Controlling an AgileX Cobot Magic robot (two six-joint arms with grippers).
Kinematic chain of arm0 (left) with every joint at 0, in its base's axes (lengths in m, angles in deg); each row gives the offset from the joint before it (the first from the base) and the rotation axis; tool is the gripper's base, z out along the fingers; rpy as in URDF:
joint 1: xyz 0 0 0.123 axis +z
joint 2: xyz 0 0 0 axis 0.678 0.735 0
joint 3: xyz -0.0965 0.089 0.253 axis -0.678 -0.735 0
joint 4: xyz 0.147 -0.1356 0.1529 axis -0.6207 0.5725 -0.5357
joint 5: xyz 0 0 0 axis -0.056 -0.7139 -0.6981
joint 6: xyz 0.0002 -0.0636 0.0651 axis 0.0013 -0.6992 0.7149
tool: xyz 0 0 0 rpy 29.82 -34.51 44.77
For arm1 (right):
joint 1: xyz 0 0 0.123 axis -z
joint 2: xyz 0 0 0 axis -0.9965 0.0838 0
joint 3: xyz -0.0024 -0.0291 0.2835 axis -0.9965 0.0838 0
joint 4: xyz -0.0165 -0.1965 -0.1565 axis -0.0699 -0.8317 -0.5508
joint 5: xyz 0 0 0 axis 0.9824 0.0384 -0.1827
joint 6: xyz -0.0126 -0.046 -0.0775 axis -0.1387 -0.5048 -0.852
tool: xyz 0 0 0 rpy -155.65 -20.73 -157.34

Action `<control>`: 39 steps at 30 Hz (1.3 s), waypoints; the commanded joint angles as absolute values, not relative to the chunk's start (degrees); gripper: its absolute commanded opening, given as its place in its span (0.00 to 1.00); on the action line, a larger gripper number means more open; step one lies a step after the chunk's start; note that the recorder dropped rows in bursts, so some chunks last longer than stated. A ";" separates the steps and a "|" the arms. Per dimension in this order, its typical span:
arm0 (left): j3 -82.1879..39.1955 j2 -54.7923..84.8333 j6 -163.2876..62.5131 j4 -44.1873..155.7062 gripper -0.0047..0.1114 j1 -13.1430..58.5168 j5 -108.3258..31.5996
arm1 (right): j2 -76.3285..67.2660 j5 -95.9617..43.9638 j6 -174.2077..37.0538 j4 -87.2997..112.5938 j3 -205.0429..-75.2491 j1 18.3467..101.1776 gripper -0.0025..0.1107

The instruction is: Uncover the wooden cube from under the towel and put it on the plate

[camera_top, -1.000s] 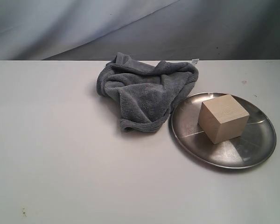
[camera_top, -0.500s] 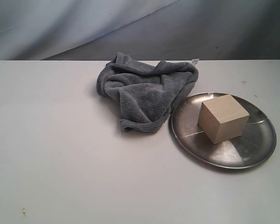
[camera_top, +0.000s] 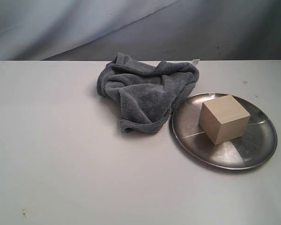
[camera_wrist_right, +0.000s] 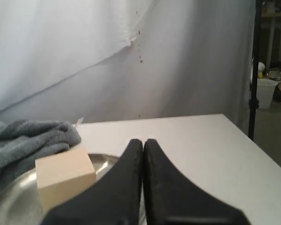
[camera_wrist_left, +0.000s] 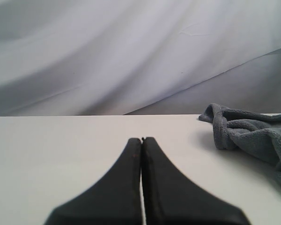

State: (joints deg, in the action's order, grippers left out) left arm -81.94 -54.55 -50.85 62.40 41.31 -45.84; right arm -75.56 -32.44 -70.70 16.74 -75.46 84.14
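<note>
Table (camera_top: 61,164); wooden cube (camera_top: 223,118) on plate (camera_top: 258,144); towel (camera_top: 145,93) beside rim

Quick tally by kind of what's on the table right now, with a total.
Towel: 1
Cube: 1
Plate: 1
Total: 3

Plain white counter (camera_top: 70,159), crumpled blue-grey towel (camera_top: 145,93) heaped near its far edge, round steel plate (camera_top: 255,140) lying flat just beside the towel, to its right
</note>
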 commanded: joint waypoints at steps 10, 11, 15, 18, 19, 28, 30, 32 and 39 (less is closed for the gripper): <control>-82.19 -54.79 -51.00 62.44 0.04 41.44 -45.82 | -76.33 -36.51 -70.85 11.61 -75.25 81.66 0.02; -82.19 -54.79 -51.00 62.44 0.04 41.44 -45.82 | -76.33 -36.51 -70.85 11.61 -75.25 81.08 0.02; -82.19 -54.79 -51.00 62.44 0.04 41.44 -45.82 | -76.33 -39.36 -70.85 11.61 -75.25 80.53 0.02; -82.19 -54.79 -51.00 62.44 0.04 41.44 -45.82 | -76.33 -45.14 -70.85 11.61 -75.25 80.53 0.02; -82.19 -54.79 -51.00 62.44 0.04 41.44 -45.82 | -76.33 -45.14 -70.85 11.61 -75.25 80.53 0.02; -82.19 -54.79 -51.00 62.44 0.04 41.44 -45.82 | -76.33 -45.13 -70.85 12.23 -75.25 80.53 0.02; -82.19 -54.79 -51.00 62.44 0.04 41.44 -45.82 | -76.33 -45.13 -70.85 12.23 -75.25 80.53 0.02; -82.19 -54.79 -51.00 62.44 0.04 41.44 -45.82 | -76.33 -45.13 -70.85 12.23 -75.25 80.53 0.02; -82.19 -54.79 -51.00 62.44 0.04 41.44 -45.82 | -76.33 -45.13 -70.85 12.23 -75.25 80.53 0.02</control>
State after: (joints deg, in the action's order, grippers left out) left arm -81.94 -54.55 -50.85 62.40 41.31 -45.84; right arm -75.96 -45.18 -70.70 12.32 -75.46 80.68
